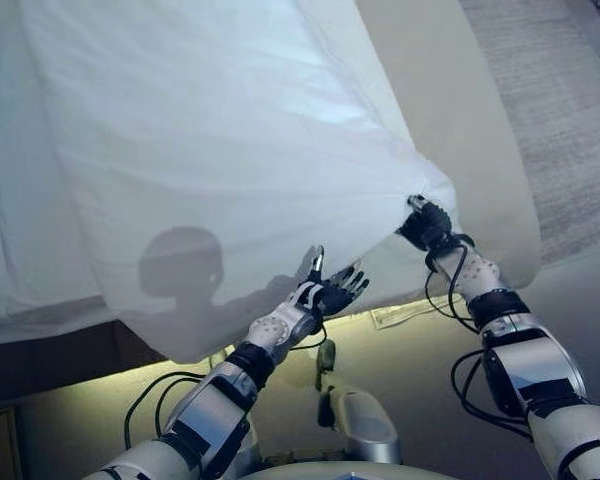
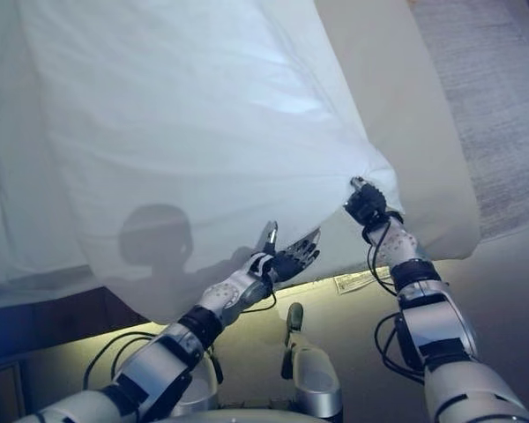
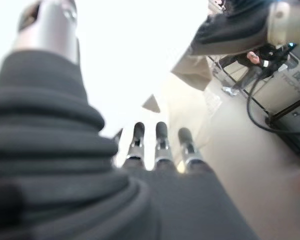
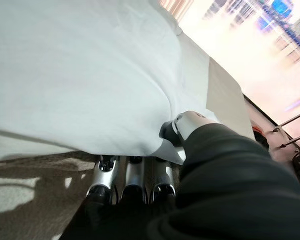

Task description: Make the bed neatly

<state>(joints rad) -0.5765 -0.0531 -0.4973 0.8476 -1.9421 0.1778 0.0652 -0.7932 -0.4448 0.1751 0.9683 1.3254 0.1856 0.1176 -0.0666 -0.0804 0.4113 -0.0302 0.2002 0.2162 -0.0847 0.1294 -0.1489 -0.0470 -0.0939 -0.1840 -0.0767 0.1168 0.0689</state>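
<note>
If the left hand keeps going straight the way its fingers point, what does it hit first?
Most likely the hanging edge of the white duvet. The left hand is open, fingers aimed up toward the cloth just ahead. Depth is unclear, so it may already be close to touching.

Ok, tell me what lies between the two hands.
Only the white duvet's hanging edge spans from the open left hand to the right hand, whose fingers pinch its corner; this shows in both eye views.
</note>
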